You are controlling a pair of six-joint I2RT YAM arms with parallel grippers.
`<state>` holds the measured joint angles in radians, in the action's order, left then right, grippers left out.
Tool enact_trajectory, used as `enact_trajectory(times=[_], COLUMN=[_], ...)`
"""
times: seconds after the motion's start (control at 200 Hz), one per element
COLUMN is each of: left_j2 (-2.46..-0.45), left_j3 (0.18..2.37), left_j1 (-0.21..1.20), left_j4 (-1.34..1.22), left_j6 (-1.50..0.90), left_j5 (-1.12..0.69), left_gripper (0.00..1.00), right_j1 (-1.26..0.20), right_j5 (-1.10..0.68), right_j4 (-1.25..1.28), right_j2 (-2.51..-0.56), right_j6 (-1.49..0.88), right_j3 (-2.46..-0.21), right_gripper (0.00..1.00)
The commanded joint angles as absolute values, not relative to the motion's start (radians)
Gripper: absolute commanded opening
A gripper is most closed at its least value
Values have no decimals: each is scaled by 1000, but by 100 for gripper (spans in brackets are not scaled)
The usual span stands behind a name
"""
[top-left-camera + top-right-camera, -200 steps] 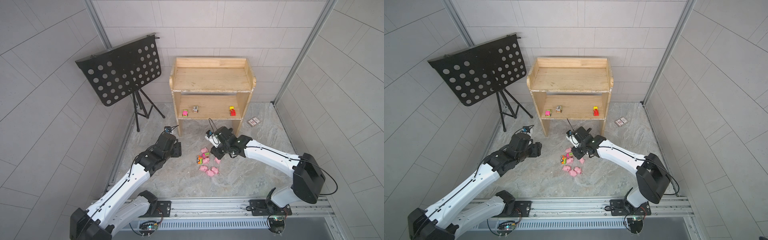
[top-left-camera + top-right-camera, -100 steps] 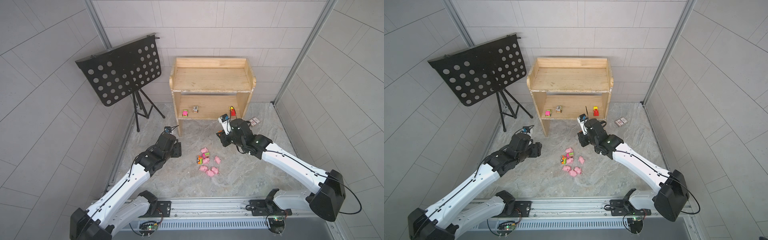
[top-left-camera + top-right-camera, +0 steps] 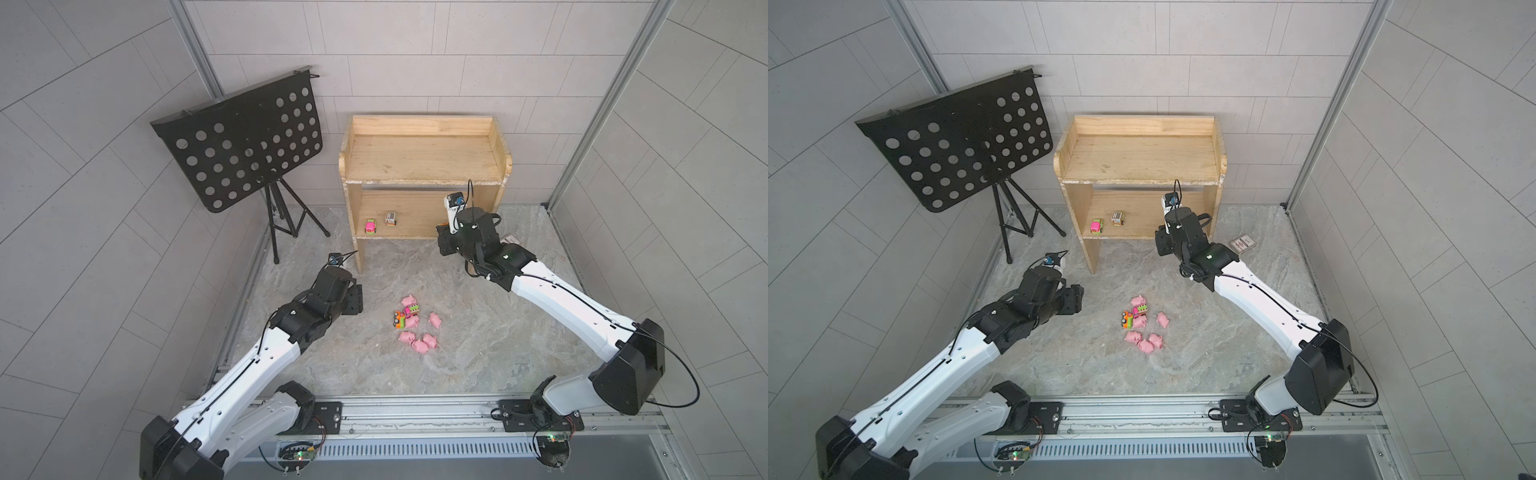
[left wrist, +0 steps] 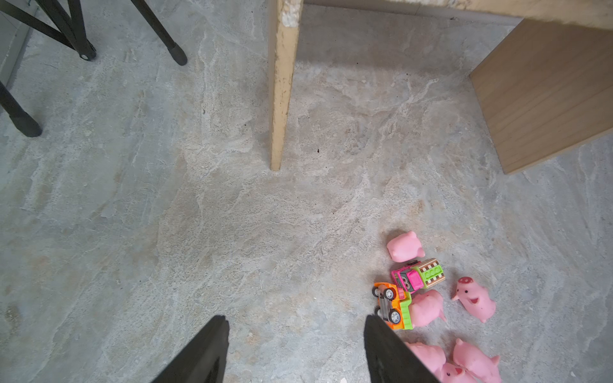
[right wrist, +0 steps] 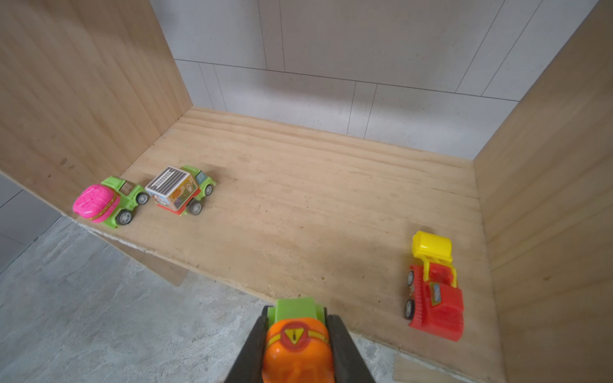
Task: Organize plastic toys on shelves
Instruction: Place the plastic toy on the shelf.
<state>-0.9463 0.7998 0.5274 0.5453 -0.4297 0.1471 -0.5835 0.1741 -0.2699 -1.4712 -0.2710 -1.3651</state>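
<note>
car point(image 5: 297, 348) clenched by right claw point(image 5: 297, 318) hangs at lower shelf point(image 5: 298, 199) edge, prob to join vehicles point(image 5: 180, 190) there; left claw point(image 4: 295, 331) spread, empty.

Legible markings. The only sign that can be made out stands on the orange and green vehicle point(image 5: 296, 343): a round red badge on its orange top carrying a yellow warning triangle with a dark exclamation mark. The box truck point(image 5: 177, 190) bears a black-and-white barred panel on its roof and coloured picture stickers on its sides, with no letters readable. The red and yellow bulldozer point(image 5: 434, 291) shows a small grey-striped sticker without text. The card packet point(image 3: 1243, 243) has a red and grey print too small to read. No brand names or numbers can be read anywhere.
</note>
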Motion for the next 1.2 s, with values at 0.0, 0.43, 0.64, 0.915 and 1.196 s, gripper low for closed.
enact_trajectory(times=[0.0, 0.43, 0.64, 0.915, 1.196], left_j2=[-946, -956, -958, -960, -966], left_j3=[796, 796, 795, 795, 794], left_j1=[518, 518, 518, 518, 518], left_j4=[535, 534, 533, 532, 531], left_j6=[-427, -426, -427, -427, -426], left_j5=[160, 161, 162, 164, 164], left_gripper=[71, 71, 71, 71, 71], right_j1=[-570, -537, -537, -531, -519], right_j5=[241, 282, 306, 331, 339], right_j4=[-284, -291, -297, -320, -351], right_j2=[-1493, -1587, -1633, -1675, -1708], right_j6=[-284, -313, -324, -329, -341], right_j3=[-1401, -1469, -1497, -1524, -1548], right_gripper=[20, 20, 21, 27, 31])
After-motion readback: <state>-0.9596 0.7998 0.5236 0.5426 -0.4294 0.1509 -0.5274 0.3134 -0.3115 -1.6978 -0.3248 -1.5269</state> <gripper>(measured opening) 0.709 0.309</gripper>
